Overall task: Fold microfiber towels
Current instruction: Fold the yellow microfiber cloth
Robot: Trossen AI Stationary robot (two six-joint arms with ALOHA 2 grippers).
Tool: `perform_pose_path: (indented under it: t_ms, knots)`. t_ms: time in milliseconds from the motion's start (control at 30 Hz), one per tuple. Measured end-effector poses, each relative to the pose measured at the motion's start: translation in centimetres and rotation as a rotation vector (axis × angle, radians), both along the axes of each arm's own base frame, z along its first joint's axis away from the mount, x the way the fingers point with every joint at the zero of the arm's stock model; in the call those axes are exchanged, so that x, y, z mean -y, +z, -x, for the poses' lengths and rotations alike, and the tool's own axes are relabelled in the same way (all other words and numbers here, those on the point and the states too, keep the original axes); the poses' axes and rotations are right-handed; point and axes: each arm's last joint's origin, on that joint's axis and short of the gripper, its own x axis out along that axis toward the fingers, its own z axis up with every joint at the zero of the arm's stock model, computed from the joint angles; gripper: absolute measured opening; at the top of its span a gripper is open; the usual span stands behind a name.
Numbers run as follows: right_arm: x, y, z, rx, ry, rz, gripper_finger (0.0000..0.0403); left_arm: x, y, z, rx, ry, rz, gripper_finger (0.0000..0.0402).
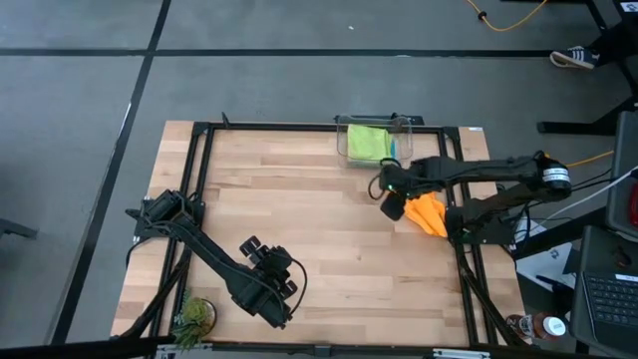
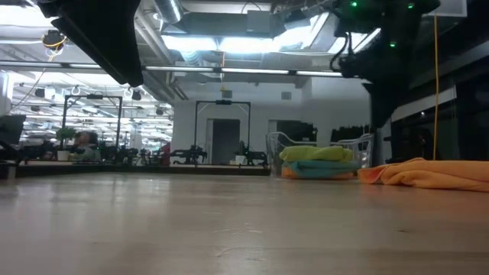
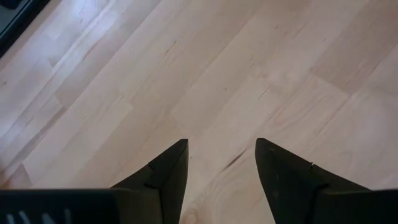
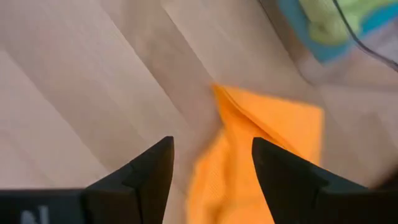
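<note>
A crumpled orange microfiber towel lies on the wood table near its right edge. My right gripper hangs open above the towel's left part, with nothing between its fingers. A lime green towel rests on a teal-blue one inside the clear bin at the table's far edge. My left gripper waits open over bare wood near the front left.
A black metal frame runs around the tabletop. A small green plant sits at the near left corner. Bare wood stretches between the two arms. The bin's rim shows blurred in the right wrist view, just beyond the orange towel.
</note>
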Motion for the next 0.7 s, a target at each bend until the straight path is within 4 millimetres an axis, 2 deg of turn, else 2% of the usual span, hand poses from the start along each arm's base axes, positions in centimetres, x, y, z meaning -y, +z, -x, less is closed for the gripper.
perform_pose_path:
  t_ms: [100, 200, 300, 400, 500, 567, 633, 700]
  knots:
    - [-0.7, -0.4, 0.7, -0.074, -0.008, 0.03, 0.0219, 0.0, 0.0, 0.0, 0.001, 0.0, -0.001, 0.0179]
    - [-1.1, -1.7, 1.7, -0.153, -0.034, 0.018, 0.022, 0.0, 0.0, 0.0, 0.001, 0.0, -0.001, 0.0179]
    - [-1.3, -4.0, 3.1, -0.218, -0.11, 0.008, 0.022, 0.0, 0.0, 0.0, 0.001, 0.0, -0.001, 0.0179]
    - [-1.4, -6.9, 4.2, -0.204, -0.17, 0.004, 0.022, 0.0, 0.0, 0.0, 0.001, -0.001, -0.003, 0.0179]
    - [-1.4, -9.5, 4.4, -0.088, -0.171, -0.007, 0.0219, 0.0, 0.0, 0.0, -0.021, -0.033, -0.015, 0.0179]
    - [-1.6, -10.4, 3.6, 0.073, -0.124, -0.061, 0.0219, 0.0, 0.0, 0.0, -0.027, -0.041, -0.018, 0.0179]
    - [-2.4, -10.5, 2.1, 0.275, -0.022, -0.183, 0.022, 0.0, 0.0, 0.0, -0.027, -0.041, -0.017, 0.0179]
    - [-3.9, -10.2, 1.0, 0.394, 0.138, -0.313, 0.0219, 0.0, -0.1, -0.1, -0.024, -0.041, -0.016, 0.0179]
